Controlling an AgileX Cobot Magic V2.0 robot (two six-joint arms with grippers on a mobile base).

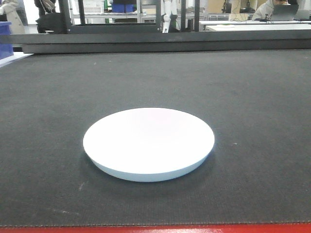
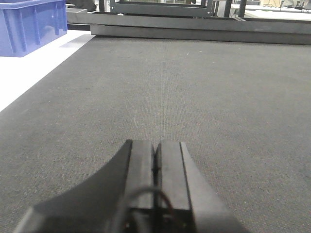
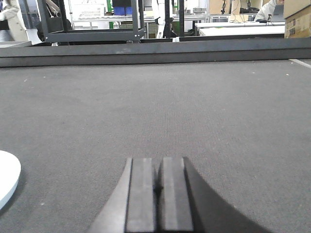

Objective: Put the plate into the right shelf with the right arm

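Observation:
The white round plate [image 1: 148,141] lies flat on the dark grey mat [image 1: 243,97], near the front edge. Its rim also shows at the lower left of the right wrist view [image 3: 7,180]. My right gripper [image 3: 158,160] is shut and empty, low over the mat, to the right of the plate and apart from it. My left gripper [image 2: 156,143] is shut and empty over bare mat. No gripper shows in the front view. The steel shelf with blue bins is not clearly in view.
A blue plastic bin [image 2: 29,24] stands on a white surface at the far left. A low dark rail [image 1: 165,41] borders the mat's far edge, with black frames, tables and people behind it. A red edge [image 1: 155,229] runs along the front.

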